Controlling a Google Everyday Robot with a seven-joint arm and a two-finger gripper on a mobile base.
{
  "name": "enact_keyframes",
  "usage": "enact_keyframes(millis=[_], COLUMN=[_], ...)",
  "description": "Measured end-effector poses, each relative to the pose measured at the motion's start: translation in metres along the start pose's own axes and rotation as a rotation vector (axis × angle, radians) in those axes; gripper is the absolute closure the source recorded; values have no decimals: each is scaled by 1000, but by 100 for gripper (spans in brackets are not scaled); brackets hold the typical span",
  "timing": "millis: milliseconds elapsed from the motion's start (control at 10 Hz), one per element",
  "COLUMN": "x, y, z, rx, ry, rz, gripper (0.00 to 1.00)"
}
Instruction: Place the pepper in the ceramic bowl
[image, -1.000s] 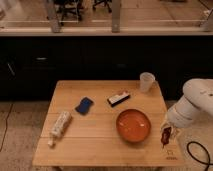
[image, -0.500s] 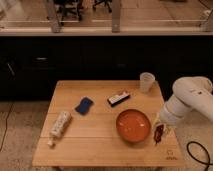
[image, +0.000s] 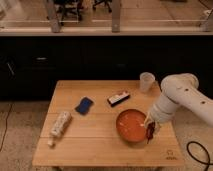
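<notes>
From my station the biggest thing in view is the wooden counter (image: 100, 145), with a row of dark cabinets (image: 75, 60) running behind its far edge. The white arm (image: 182, 97) comes in from beyond the right edge as I see it, bends over the far right corner and reaches down toward the near right part of the top.

The ceramic bowl (image: 131, 125) sits right of centre, closer to the near edge than the far one. It is upright, its glossy orange-red inside facing up, and I see nothing lying in it.

Near the left edge a white bottle-shaped item (image: 59, 126) lies on its side, its narrow end pointing toward the near left corner. A flat blue item (image: 84, 105) rests around the middle of the left half, well apart from the bowl. A small black and white item (image: 118, 98) lies at an angle near the centre, between the blue one and the translucent cup (image: 146, 81), which stands upright by the far right corner, just beside the arm.

The gripper (image: 151, 125) hangs at the bowl's right rim, on the side toward the right edge, pointing downward. It is clamped on the pepper (image: 150, 132), which dangles dark red below it, over the rim or just outside it; I cannot tell which. I cannot tell whether the pepper's tip touches the counter or the bowl.

A dark cable (image: 197, 152) loops on the floor past the near right corner.
</notes>
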Motion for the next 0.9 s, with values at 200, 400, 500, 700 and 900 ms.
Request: enact_keyframes(millis=[200, 400, 500, 700, 900], x=[-5, -7, -6, -4, -4], y=[-14, -25, -28, -35, -40], z=[6, 10, 12, 14, 14], rx=[-5, -7, -7, -8, -3], ry=[-4, -4, -4, -8, -12], rz=[-14, -23, -23, -26, -25], gripper=[100, 100, 100, 100, 100])
